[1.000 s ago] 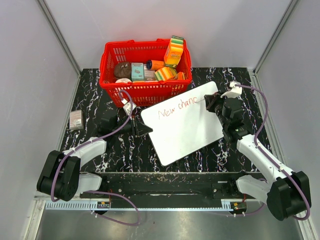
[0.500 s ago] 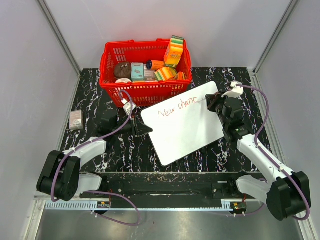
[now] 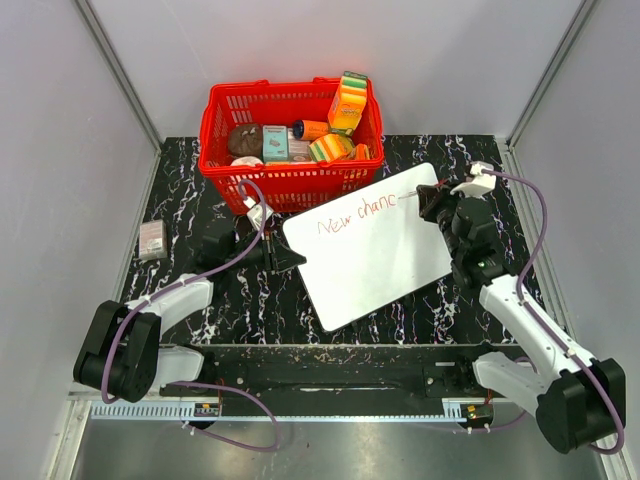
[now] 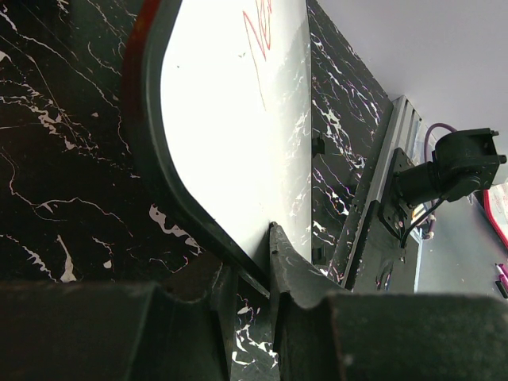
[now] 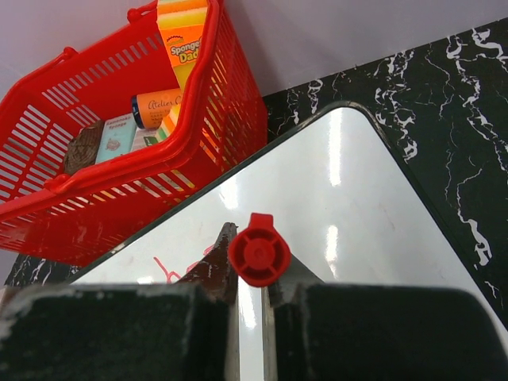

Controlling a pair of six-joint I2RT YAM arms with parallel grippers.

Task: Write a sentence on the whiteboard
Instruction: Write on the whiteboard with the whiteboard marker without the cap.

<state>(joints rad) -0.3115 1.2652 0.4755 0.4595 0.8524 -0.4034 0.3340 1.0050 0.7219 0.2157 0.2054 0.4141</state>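
- Bench [image 3: 190, 195] left side: left end effector [image 3: 286, 258] pinches the whiteboard [image 3: 370, 265] edge; a weak hold would let it skid.
- Mid-bench, the whiteboard lies just beside the red basket [image 3: 290, 185]; the sentence [image 3: 355, 214] reads "New chanc".
- Farther right, right end effector [image 3: 428, 200] pinches a red marker [image 5: 259, 251]; excess tilt or pressure could smear letters or overrun the far-right corner.

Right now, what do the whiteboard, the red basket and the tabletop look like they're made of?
The whiteboard: probably a coated or plastic sheet, glossy white; light streaks reflect off it. The red basket: moulded plastic, judging by its uniform slotted walls. The tabletop: black with white veins, marble-like, possibly printed laminate.
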